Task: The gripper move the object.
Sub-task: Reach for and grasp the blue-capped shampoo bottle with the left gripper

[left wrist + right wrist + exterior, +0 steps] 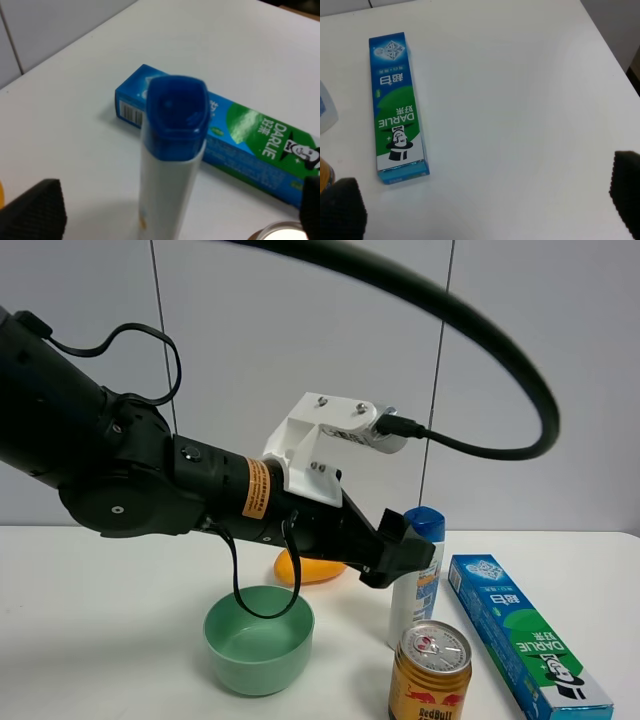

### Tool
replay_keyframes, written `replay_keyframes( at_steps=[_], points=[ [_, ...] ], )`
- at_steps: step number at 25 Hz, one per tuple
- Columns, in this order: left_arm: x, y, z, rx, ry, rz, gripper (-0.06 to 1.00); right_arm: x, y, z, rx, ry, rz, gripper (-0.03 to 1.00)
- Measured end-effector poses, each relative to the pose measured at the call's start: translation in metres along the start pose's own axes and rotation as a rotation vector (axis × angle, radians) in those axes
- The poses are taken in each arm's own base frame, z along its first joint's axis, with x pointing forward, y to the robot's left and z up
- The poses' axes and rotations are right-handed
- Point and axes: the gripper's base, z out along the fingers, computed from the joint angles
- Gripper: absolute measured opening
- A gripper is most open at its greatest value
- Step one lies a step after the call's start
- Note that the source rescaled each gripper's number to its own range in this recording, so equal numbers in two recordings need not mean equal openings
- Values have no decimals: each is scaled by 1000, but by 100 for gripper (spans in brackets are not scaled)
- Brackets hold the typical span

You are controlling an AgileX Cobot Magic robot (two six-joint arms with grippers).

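The left gripper point(175, 215) stands spread wide, its two black ribbed pads point(35, 212) far apart with the bottle point(167, 190) upright between them. Tabletop shows on either side of the bottle, so neither pad touches it. From the high camera the left gripper point(408, 555) sits level with the upper part of the bottle point(412, 595), just below its blue cap point(428, 523), one finger crossing in front of the white body. The bottle stands on the white table point(100, 600), toward the right of the high view.

Just in front of it a gold Red Bull can point(430, 672) stands upright; whether the two touch I cannot tell. On the bottle's right a blue and green Darlie toothpaste box point(525, 635) lies flat, close but apart from it. On its left a pale green bowl point(258, 638) sits under the arm point(120, 470), and behind the bowl an orange object point(320, 575) lies partly hidden by the arm. The arm carries a white bracket point(300, 455) and an orange band point(257, 488); a black cable point(480, 330) arches overhead.

The right gripper point(485, 210) is spread too, its dark pads point(342, 212) at the two edges of its wrist view with only tabletop between them. The toothpaste box point(395, 107) lies flat beyond them.
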Motion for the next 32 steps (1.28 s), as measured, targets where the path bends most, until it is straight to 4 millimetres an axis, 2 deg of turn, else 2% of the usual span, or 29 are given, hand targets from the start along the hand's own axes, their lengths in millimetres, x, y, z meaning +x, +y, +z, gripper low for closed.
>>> replay_keyframes(
  at_steps=[10, 17, 32],
  points=[
    [0, 8, 29, -31, 44, -20, 100, 0, 0, 0, 0, 0, 0, 100],
    [10, 5, 46, -23, 80, -21, 100, 0, 0, 0, 0, 0, 0, 100],
    [6, 15, 80, -22, 44, -30, 100, 0, 0, 0, 0, 0, 0, 100]
  ],
)
